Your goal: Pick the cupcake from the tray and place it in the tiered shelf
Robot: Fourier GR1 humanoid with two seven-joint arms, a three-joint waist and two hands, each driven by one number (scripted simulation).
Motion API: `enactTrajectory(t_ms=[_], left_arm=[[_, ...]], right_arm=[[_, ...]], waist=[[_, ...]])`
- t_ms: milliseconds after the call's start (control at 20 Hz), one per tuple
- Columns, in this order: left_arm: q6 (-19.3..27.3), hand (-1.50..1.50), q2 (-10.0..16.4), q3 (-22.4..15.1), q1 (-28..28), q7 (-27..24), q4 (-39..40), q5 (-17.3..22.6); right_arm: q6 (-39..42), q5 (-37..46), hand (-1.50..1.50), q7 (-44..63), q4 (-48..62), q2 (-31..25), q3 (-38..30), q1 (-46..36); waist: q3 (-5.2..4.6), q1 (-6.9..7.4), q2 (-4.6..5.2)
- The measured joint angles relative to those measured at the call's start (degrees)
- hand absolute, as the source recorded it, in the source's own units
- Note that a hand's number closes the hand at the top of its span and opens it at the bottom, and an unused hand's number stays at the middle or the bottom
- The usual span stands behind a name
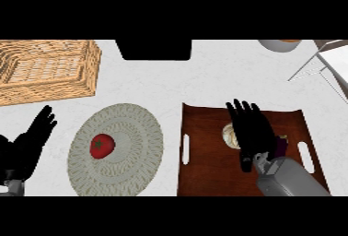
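We see the pale, cream-topped cupcake (229, 136) lying on the dark brown wooden tray (204, 177), in its upper middle part. Only the cupcake's left side shows; the rest is hidden beneath the robot's black right hand (253, 138). The right hand lies over the tray with its fingers stretched out straight towards the far edge, so it is spread flat and not curled round anything. We cannot tell whether its palm touches the cupcake or merely hangs above it. A small dark purplish patch shows at the hand's right side, and we cannot make out what it is.

The black left hand (27, 143) rests with fingers straight and pointing up at the lower left edge, on the white desk (204, 83), holding nothing.

Left of the tray lies a round grey woven plate (132, 122) with a red tomato (102, 146) on it. The grey metal tiered shelf (326, 64) stands at the far right corner, well apart from the tray. A light brown wicker basket (48, 69) sits at the far left.
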Motion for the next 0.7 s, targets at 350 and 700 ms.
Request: enactTrajectory(t_ms=[350,700], left_arm=[[-1.3,0.0,-1.8,2.3,-0.3,2.3,-1.6,-2.5],[-2.8,0.0,-4.4,4.4,0.0,2.5,-1.7,-5.2]], right_arm=[[-3.6,5.5,-1.5,-6.9,6.8,2.5,-3.1,1.0],[-6.0,9.5,-1.5,-13.4,13.7,5.1,-7.7,-0.1]], waist=[[0.0,-0.01,-0.02],[0.01,0.0,-0.01]])
